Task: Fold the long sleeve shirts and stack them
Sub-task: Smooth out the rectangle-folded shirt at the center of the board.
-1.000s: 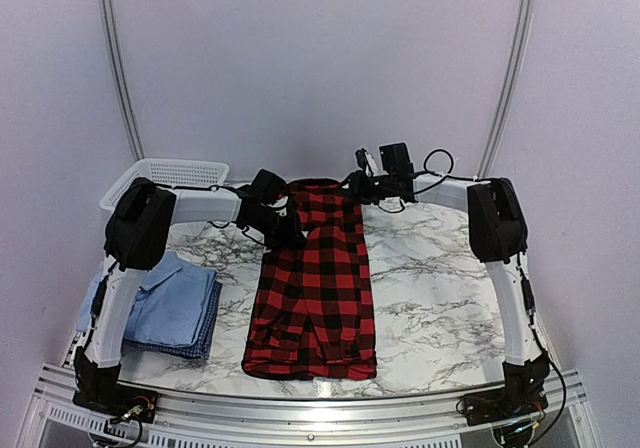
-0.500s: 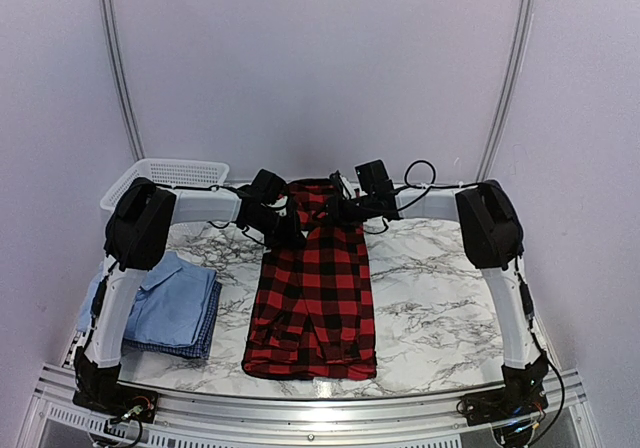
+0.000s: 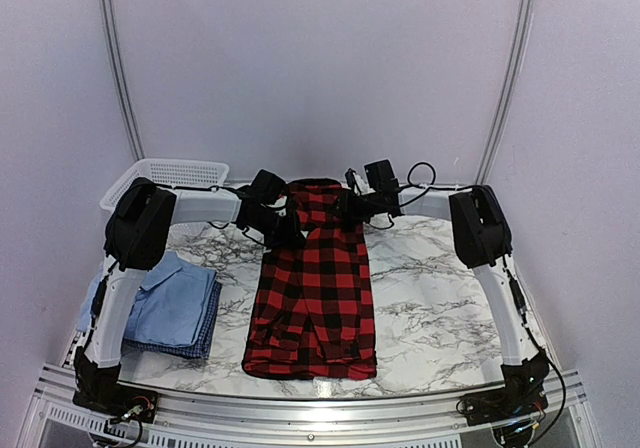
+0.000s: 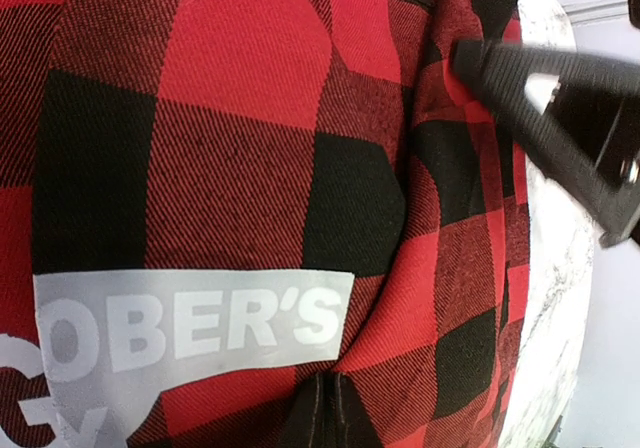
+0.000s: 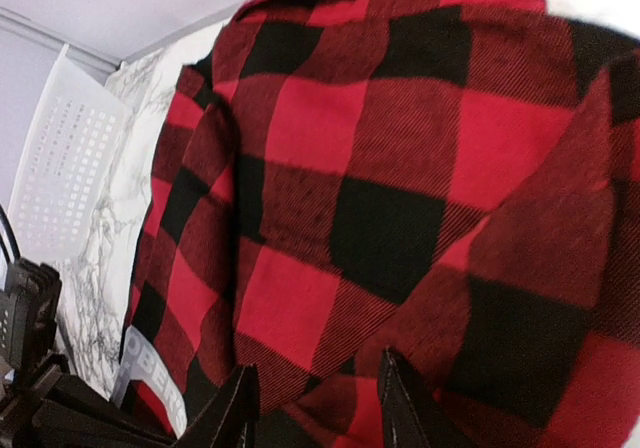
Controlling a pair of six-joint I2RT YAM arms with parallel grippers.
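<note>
The left pincer [image 4: 322, 403] is closed tight, seemingly pinching a fold of the red-and-black plaid shirt [image 3: 315, 288] just below its white lettering [image 4: 190, 333]. The right pincer [image 5: 315, 368] stands partly apart, its fingers [image 5: 240, 408] astride a ridge of the same cloth. The shirt lies mid-counter [image 3: 430, 298], folded into a narrow strip, with its long axis running from the near edge to the far end, where both pincers meet.

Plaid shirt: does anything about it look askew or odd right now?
Slightly: the plaid shirt lies as a strip, narrower at the far end and flaring toward the near hem, so its side folds look uneven. No damage shows.
</note>
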